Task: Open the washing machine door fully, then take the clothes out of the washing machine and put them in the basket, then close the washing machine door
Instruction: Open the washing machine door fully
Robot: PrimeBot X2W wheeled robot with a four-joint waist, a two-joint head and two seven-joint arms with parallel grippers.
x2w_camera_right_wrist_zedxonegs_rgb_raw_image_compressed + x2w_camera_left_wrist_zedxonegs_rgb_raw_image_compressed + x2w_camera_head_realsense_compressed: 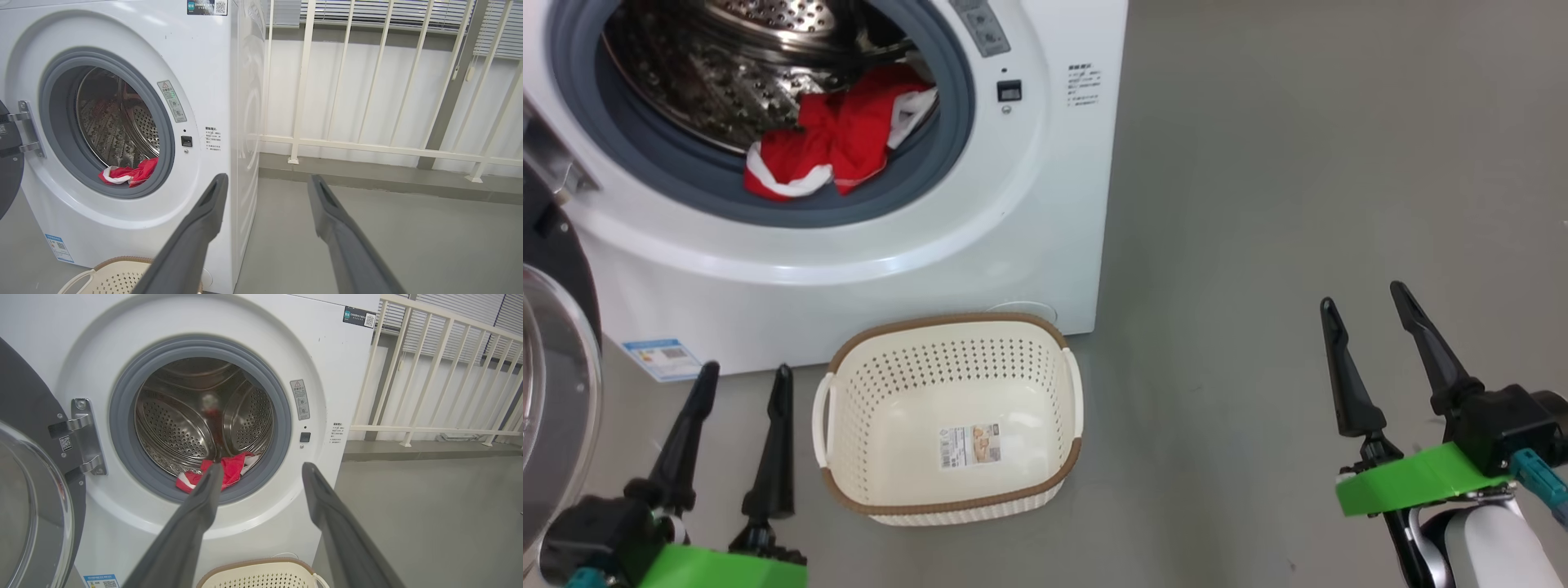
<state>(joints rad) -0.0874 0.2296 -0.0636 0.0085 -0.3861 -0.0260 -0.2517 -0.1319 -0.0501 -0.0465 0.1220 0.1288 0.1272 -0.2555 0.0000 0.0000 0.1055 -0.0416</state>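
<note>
The white washing machine stands with its round black-rimmed door swung open to the left. Red clothes with white trim lie at the drum's front lip, over the grey rubber ring. They show too in the left wrist view, clothes, and in the right wrist view, clothes. The cream basket sits on the floor in front of the machine, with nothing in it but a paper label. My left gripper hangs open just left of the basket. My right gripper is open, far right over bare floor.
Grey floor stretches to the right of the machine. A white railing runs along a wall behind and right of it. The open door takes up space at the left, close to my left arm.
</note>
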